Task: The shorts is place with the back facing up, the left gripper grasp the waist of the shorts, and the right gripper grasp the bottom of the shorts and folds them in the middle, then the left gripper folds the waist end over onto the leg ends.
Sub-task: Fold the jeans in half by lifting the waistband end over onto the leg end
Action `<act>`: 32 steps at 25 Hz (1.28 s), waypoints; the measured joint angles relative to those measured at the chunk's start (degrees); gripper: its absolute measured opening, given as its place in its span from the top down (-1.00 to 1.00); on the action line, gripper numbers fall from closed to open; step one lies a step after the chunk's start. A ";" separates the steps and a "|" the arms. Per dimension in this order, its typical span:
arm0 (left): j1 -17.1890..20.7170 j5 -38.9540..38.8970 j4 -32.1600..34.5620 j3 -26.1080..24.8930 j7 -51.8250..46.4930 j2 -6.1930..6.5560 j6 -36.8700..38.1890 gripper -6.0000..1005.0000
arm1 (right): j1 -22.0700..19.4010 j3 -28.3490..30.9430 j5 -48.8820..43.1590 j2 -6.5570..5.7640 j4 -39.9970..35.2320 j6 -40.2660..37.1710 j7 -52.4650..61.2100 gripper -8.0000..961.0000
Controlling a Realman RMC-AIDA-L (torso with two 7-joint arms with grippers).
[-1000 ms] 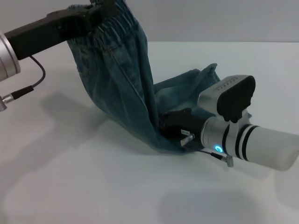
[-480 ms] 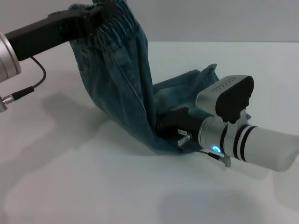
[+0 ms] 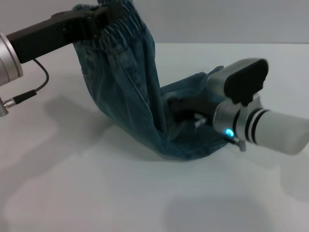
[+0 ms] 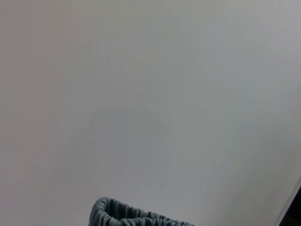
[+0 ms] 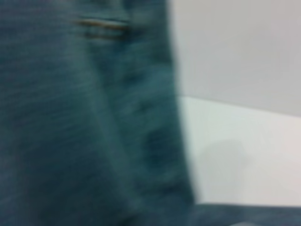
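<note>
Blue denim shorts point(image 3: 125, 92) hang from their elastic waist at the upper left of the head view. My left gripper point(image 3: 107, 12) is shut on that waistband, holding it high above the white table point(image 3: 87, 193). A strip of the gathered waistband point(image 4: 136, 217) shows in the left wrist view. The leg ends lie bunched on the table at centre right. My right gripper point(image 3: 186, 110) is pressed into the fabric there, its tip visible in front of the denim. Blurred denim point(image 5: 84, 117) fills most of the right wrist view.
A black cable point(image 3: 34, 82) loops down from the left arm at the far left. White table surface point(image 5: 244, 150) lies beside the cloth in the right wrist view. A pale wall runs behind the table.
My right gripper has risen and shifted back to the right along the leg ends, and the denim under it has spread out. The left gripper holds the waist almost unchanged.
</note>
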 joint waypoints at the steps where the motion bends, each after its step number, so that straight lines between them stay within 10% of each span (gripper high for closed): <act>1: 0.00 0.00 -0.04 0.07 0.05 0.00 0.00 0.87 | 0.62 1.43 0.00 0.00 -1.06 -0.13 -0.57 0.76; 8: -0.04 -0.08 0.15 0.26 0.53 0.00 0.00 0.87 | 0.83 7.59 -0.24 -0.27 -1.87 1.30 -2.99 0.76; 32: -2.42 -1.21 3.99 1.50 2.08 -0.17 0.27 0.90 | -1.31 -9.35 0.14 0.30 9.57 4.48 1.46 0.74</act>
